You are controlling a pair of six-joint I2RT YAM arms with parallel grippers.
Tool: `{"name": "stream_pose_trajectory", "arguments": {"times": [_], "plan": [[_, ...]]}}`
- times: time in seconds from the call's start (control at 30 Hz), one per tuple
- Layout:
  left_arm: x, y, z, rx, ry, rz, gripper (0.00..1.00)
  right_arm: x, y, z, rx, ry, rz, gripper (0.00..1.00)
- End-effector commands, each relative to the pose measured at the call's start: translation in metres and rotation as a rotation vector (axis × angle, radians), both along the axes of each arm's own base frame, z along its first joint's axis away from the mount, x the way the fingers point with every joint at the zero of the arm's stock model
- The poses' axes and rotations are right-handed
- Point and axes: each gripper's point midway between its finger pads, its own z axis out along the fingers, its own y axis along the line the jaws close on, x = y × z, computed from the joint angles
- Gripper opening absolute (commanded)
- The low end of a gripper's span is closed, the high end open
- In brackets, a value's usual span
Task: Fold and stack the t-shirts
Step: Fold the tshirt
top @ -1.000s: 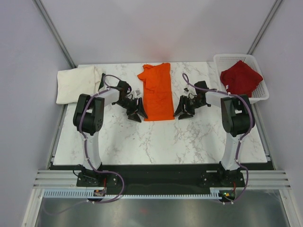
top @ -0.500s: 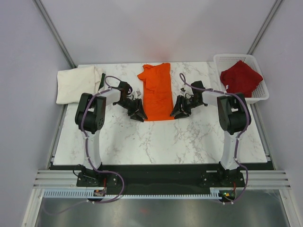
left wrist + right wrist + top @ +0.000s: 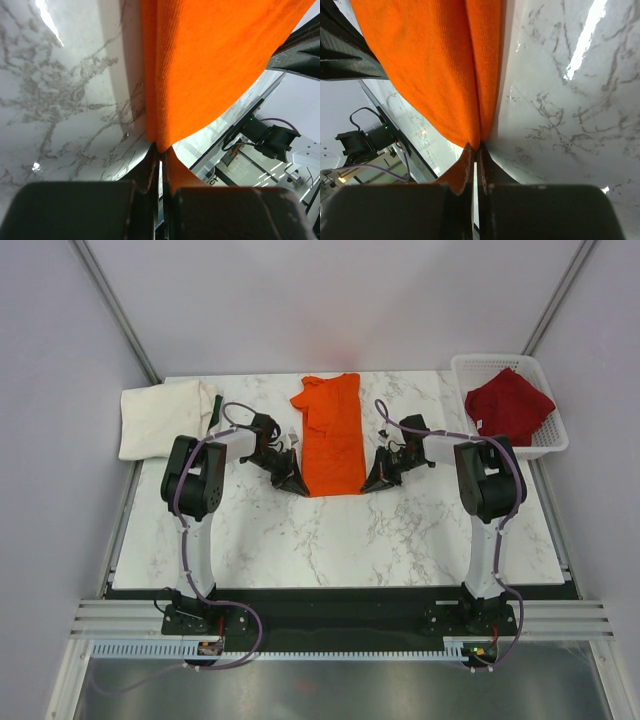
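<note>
The orange t-shirt [image 3: 333, 435] lies folded into a long strip in the middle of the marble table [image 3: 330, 530]. My left gripper [image 3: 297, 483] is shut on its near left corner [image 3: 165, 135], and my right gripper [image 3: 371, 481] is shut on its near right corner [image 3: 472, 132]. Both wrist views show the orange cloth pinched at the fingertips. A cream-white t-shirt [image 3: 160, 416] lies folded at the far left. At the far right, a dark red t-shirt [image 3: 507, 403] is bunched in the white basket [image 3: 555, 440].
The white lattice basket stands at the table's far right corner. Metal frame posts [image 3: 115, 305] rise at the back corners. The table's front edge runs just ahead of the arm bases [image 3: 200, 615].
Both grippers moved inward to the orange t-shirt's near corners and shut on them; a second ago they stood open beside the cloth.
</note>
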Motion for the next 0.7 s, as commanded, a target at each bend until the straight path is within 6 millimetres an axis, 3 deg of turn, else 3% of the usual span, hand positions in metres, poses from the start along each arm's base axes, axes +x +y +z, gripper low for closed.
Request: {"name": "stream_pose_trajectory", "arguments": {"times": [0.0, 0.17, 0.4, 0.67], "plan": [[0.013, -0.006, 0.018, -0.029, -0.065, 0.006, 0.02, 0.001, 0.0, 0.006, -0.01, -0.062, 0.022, 0.0], [0.016, -0.009, 0.064, -0.086, -0.168, -0.008, 0.02, 0.005, 0.0, 0.048, 0.033, -0.143, 0.016, 0.0], [0.006, -0.009, 0.134, -0.159, -0.295, -0.015, 0.02, -0.023, -0.005, 0.107, 0.085, -0.195, 0.023, 0.0], [-0.019, -0.008, 0.17, -0.211, -0.316, -0.001, 0.02, -0.042, -0.009, 0.148, 0.106, -0.282, 0.036, 0.0]]}}
